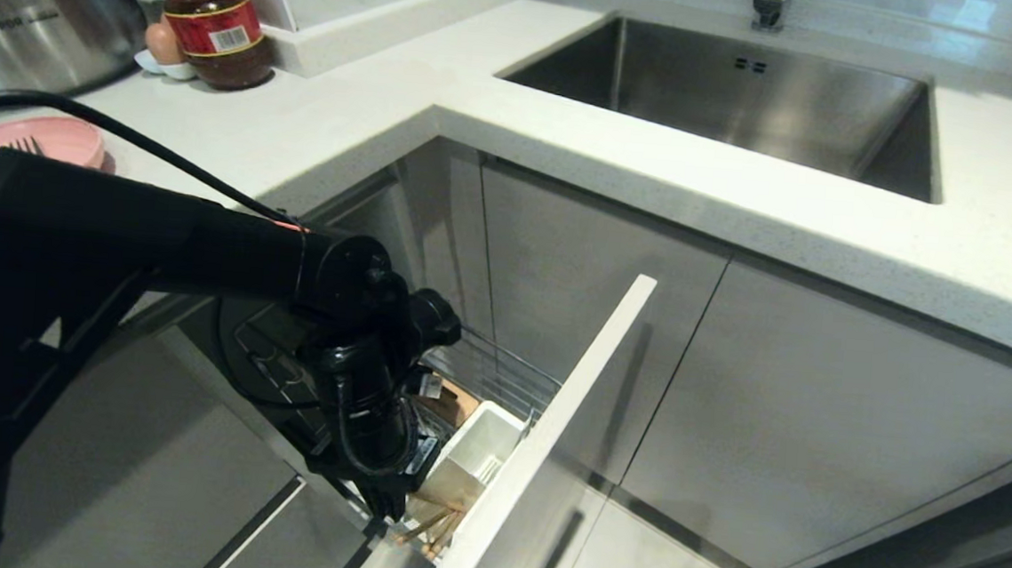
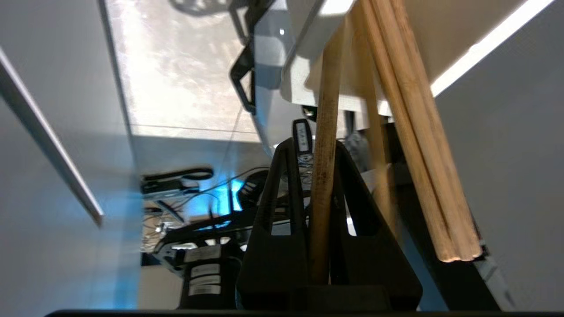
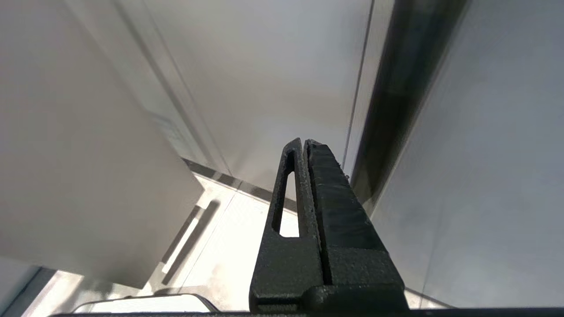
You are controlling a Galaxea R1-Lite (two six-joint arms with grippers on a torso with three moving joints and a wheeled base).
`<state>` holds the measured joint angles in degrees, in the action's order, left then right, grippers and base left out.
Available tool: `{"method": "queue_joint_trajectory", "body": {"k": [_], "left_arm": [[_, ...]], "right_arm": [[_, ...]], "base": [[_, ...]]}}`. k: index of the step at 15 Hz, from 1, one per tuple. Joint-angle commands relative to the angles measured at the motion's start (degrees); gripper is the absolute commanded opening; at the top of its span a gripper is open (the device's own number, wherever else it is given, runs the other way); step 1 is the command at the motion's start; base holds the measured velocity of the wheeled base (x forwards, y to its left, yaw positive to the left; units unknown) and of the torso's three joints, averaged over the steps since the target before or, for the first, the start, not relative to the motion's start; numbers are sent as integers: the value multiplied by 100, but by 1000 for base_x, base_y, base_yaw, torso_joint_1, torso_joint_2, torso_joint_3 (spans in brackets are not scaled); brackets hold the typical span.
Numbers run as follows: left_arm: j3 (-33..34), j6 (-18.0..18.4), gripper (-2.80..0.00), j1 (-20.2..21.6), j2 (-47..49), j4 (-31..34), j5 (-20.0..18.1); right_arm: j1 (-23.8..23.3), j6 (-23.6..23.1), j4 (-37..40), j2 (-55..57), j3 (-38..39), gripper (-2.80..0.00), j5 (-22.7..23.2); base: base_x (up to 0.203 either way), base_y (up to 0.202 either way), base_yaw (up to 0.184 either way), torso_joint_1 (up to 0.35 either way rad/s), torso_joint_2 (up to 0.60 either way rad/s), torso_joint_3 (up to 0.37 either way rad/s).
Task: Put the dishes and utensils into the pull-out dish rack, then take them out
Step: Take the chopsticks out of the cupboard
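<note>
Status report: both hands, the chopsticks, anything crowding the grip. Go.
Left hand down at the pull-out rack, shut on one chopstick. Other chopsticks lean close beside it in the white cup. Right hand shut, empty, parked by the cabinets.

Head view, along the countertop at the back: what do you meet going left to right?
Steel pot → egg → red-lidded jar → sink.

- home kitchen
- white stone countertop [image 1: 376, 106] with inset steel sink [image 1: 733, 95] and tap [image 1: 771, 1]
- steel pot [image 1: 35, 15], red-lidded jar [image 1: 217, 23], eggs [image 1: 164, 42] by the wall
- grey cabinet fronts [image 1: 818, 413] below, pull-out dish rack [image 1: 499, 382] open
</note>
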<state>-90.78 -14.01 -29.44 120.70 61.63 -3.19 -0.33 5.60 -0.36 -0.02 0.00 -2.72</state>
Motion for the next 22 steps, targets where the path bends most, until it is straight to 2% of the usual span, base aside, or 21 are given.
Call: {"method": "queue_joint_trajectory", "body": {"k": [1,6,10,16,22], "left_arm": [[8,-22,-280,-65,-11,21,3],[-1,-40,-280,-184,-526,116,-278],[-55,-27,-280,-297,-1417,544,-259],[-795,11,-280,-548,-2510,2147,-234],[-1299,10,-280,-713,-3706,2514,-217]], "right_arm": [[-2,3,1,-15,0,-280,-1],[-2,3,1,-15,0,-280,-1],[-2,3,1,-15,0,-280,-1],[-2,3,1,-15,0,-280,-1],[-2,3,1,-16,0,-280,-1]], "base": [[0,0,0,0,0,0],[0,0,0,0,0,0],[0,0,0,0,0,0],[0,0,0,0,0,0],[0,0,0,0,0,0]]}}
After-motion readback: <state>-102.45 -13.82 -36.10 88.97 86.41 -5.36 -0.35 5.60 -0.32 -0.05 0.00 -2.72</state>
